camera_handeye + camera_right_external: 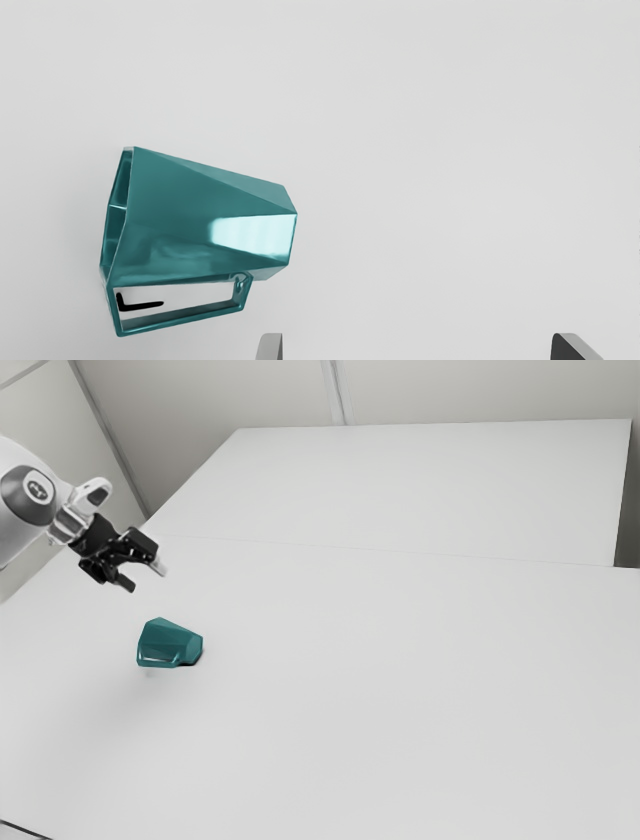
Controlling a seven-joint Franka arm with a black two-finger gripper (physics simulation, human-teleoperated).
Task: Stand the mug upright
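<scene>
My gripper (pixel 143 577) hangs above the table at the exterior view's left, its two fingers apart with nothing between them. Below it and a little toward the exterior view's right, a teal faceted mug (pixel 170 644) lies on its side. In the wrist view the mug (pixel 200 220) shows its open mouth at one end, the narrower base at the other, and its angular handle along one side. The gripper (pixel 417 345) has widely spaced fingertips there, with the mug beyond and to the side of one of them, apart from both.
The white table (pixel 400 690) stretches across the exterior view. Behind it rises or extends another pale flat surface (pixel 430 490), beyond a thin seam. A dark line (pixel 25 830) crosses the near left corner.
</scene>
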